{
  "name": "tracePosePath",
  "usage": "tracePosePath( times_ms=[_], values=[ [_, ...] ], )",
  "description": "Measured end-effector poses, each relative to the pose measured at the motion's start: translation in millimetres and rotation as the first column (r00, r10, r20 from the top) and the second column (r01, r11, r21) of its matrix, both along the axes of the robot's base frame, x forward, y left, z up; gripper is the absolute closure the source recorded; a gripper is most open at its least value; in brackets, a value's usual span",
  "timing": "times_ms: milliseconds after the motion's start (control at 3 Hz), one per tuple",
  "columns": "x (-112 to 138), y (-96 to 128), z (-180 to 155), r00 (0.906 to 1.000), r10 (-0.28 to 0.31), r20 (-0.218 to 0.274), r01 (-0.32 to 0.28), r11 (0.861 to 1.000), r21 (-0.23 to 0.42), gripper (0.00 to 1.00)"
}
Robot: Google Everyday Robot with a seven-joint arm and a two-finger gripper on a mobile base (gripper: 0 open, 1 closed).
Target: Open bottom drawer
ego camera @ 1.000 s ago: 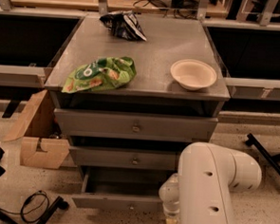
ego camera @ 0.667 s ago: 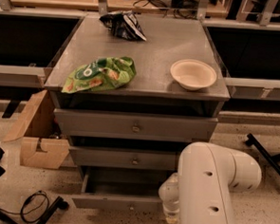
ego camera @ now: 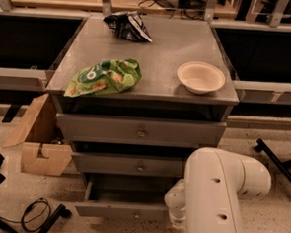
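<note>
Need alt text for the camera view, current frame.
The bottom drawer of the grey cabinet stands pulled open, with the robot's white arm bent over its right front corner and the hand visible below the wrist. On top lie a green snack bag, a dark bag and a pale bowl; a cardboard box sits on the floor at left.

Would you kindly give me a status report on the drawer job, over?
Gripper visible beside white arm, by drawer's right front. Lowest grey drawer pulled out. Brown cardboard box left, off its path.
</note>
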State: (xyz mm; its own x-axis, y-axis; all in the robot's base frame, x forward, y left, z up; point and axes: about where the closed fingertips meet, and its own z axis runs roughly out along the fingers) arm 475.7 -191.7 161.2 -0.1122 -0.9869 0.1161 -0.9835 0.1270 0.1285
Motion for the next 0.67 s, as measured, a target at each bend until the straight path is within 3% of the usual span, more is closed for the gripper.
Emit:
tracePosePath(
  times_ms=[667],
  values=[
    [10.5, 11.8, 5.3, 0.9998, 0.015, 0.013, -0.015, 1.000, 0.014, 1.00]
  ],
)
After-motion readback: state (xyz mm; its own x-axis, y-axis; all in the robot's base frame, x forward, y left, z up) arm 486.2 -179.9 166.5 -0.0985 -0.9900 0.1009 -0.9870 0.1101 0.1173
